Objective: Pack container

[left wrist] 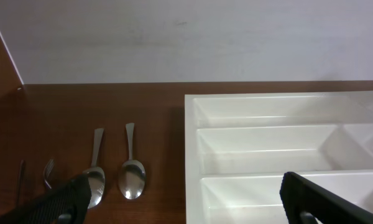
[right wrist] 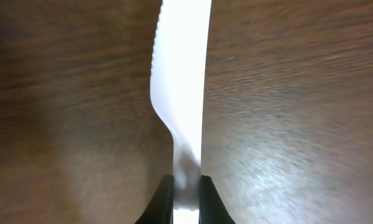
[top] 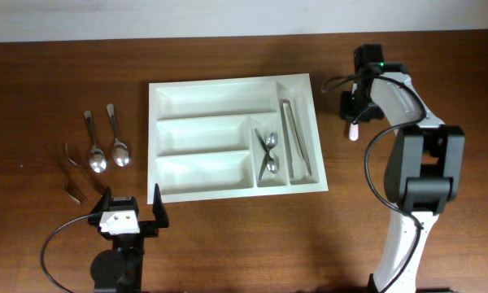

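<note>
Right pincer (right wrist: 186,182) around knife (right wrist: 180,81), beyond container (top: 315,130)

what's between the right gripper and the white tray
Only bare tabletop lies between the right gripper, shut on a white plastic knife, and the tray; the overhead view shows it.

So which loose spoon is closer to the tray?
The metal spoon with only bare table between it and the white plastic tray; the other spoon lies beyond it.
</note>
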